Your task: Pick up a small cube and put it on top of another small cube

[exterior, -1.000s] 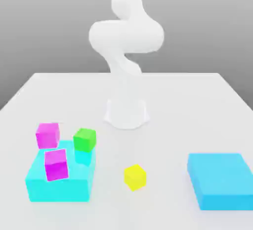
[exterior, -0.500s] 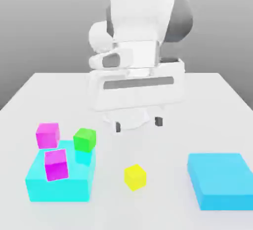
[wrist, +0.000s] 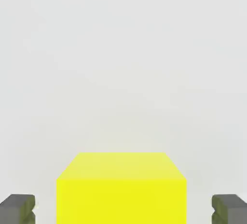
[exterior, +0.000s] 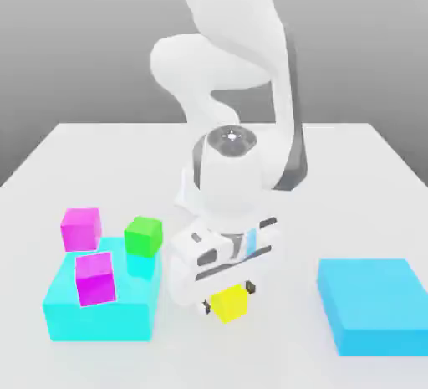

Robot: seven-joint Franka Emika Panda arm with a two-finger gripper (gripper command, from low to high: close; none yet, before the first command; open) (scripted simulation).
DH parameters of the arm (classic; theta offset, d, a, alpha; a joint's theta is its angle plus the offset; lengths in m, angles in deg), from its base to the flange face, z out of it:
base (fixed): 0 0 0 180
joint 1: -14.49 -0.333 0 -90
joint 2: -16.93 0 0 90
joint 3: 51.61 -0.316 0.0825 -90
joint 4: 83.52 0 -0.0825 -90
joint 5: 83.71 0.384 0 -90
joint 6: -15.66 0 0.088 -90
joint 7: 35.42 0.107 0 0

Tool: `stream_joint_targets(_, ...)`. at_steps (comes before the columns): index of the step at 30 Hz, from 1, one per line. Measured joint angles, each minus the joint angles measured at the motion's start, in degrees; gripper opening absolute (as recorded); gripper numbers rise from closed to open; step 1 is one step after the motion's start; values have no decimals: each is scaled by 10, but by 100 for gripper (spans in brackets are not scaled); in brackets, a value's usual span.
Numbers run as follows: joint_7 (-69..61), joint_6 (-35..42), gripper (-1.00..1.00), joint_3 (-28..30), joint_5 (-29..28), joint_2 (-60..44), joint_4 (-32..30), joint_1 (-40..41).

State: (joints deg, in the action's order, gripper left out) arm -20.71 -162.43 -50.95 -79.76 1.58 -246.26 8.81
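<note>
The small cube (exterior: 231,304) is bright yellow and rests on the white table (exterior: 334,178), near the front middle. My gripper (exterior: 227,297) has come down over it, with the white hand just above the cube. In the hand view the small cube (wrist: 120,189) sits between the two dark fingers (wrist: 17,208), and a gap of bare table shows on each side of it. The jaws stand open and touch nothing.
On the exterior view's left, a large cyan block (exterior: 125,316) carries a magenta cube (exterior: 94,277). A green cube (exterior: 143,236) sits at its back corner and another magenta cube (exterior: 80,228) stands behind. A flat cyan block (exterior: 372,305) lies at the right.
The hand came down from above the table and now sits over the yellow cube, its fingers on either side. None of the cubes has moved.
</note>
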Motion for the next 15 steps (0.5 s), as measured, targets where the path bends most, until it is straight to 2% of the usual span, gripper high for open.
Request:
stream_joint_targets(5,3,10,-100,2,-4,12,-2,-1)
stream_joint_targets(11,25,104,-100,20,-35,129,-25,-11)
stream_joint_targets(15,40,194,-100,50,-49,183,12,36)
